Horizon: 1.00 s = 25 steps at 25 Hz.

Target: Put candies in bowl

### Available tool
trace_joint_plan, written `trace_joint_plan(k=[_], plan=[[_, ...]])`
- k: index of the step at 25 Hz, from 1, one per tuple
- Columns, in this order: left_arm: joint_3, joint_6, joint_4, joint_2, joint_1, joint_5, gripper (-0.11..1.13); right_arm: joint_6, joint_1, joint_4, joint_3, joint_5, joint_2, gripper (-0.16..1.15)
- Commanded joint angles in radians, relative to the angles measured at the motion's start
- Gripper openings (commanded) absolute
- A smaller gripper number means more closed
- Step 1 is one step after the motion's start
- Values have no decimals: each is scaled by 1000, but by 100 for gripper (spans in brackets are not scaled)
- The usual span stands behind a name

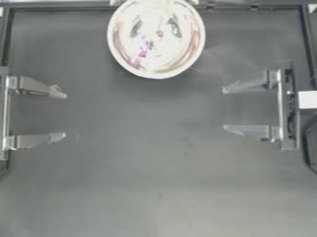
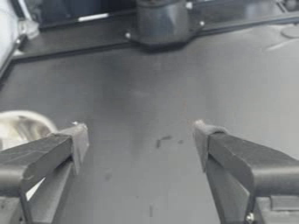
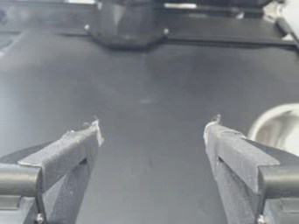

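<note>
Jaws spread wide on both grippers, nothing between them. Dark table point(image 1: 155, 176) fills the top view. Bowl point(image 1: 155, 38) sits at top centre of the frame, near the far edge, shiny and silvery-white, well apart from both arms. Candies point(image 1: 143, 48) are inside the bowl: magenta-pink specks show left of its middle, pale ones lost in the glare, count not readable. Left gripper point(image 1: 59, 114) is parked at the left edge, mid-height, pointing right over bare table. Right gripper point(image 1: 228, 109) is parked at the right edge, mid-height, pointing left. Left wrist view catches a sliver of bowl rim point(image 2: 23, 124) beside one finger; right wrist view shows the rim point(image 3: 279, 124) beside its finger too.
</note>
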Motion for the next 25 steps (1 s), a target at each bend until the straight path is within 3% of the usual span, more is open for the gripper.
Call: trace_joint_plan(k=[1, 10, 25], plan=[[-26, -2, 3, 9, -2, 0, 101, 0, 0, -3, -5, 15, -37, 100], [-25, -2, 5, 3, -2, -6, 101, 0, 2, -3, 34, 34, -149, 100], [8, -9, -2, -11, -2, -89, 101, 2, -5, 6, 66, 28, -173, 100]])
